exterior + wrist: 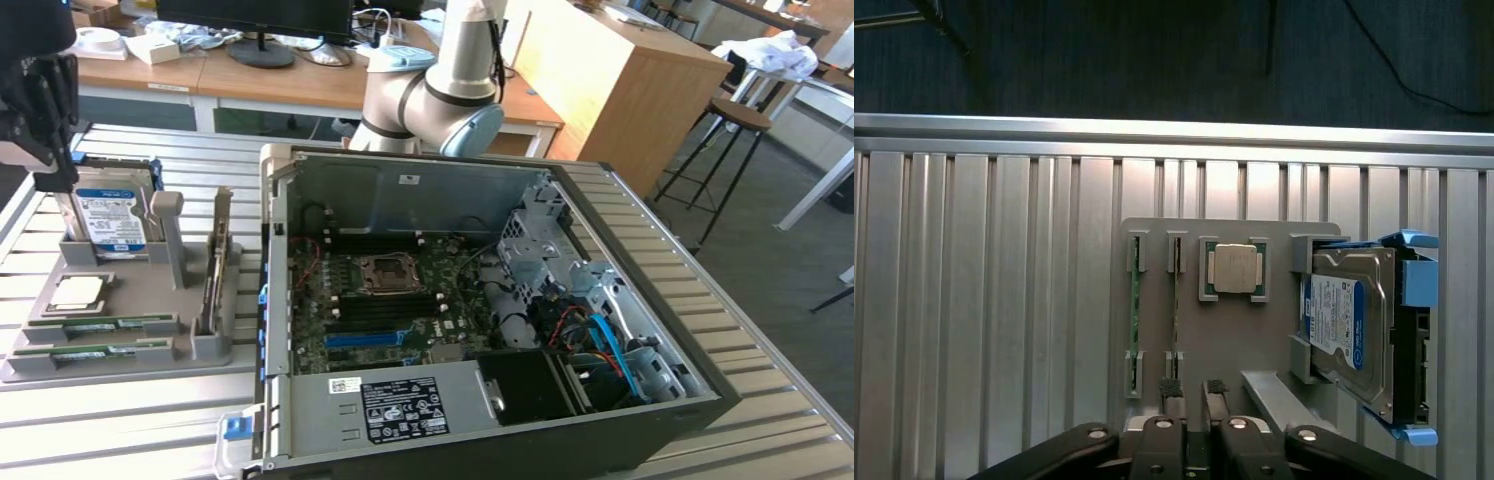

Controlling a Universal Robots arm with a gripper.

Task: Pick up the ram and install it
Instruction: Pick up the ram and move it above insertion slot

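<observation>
Your gripper (pixel 1194 388): jaws slightly parted and empty; the ram (pixel 1176 310) seated on edge in the grey tray (pixel 1254 340) just beyond it, long axis running straight away, a second stick (pixel 1136 310) alongside.

Jaws cut off at picture edge. Ram (pixel 1135 310), edge-on in wrist view, label and chips hidden. Hard drive (pixel 1349 330) label print illegible.
</observation>
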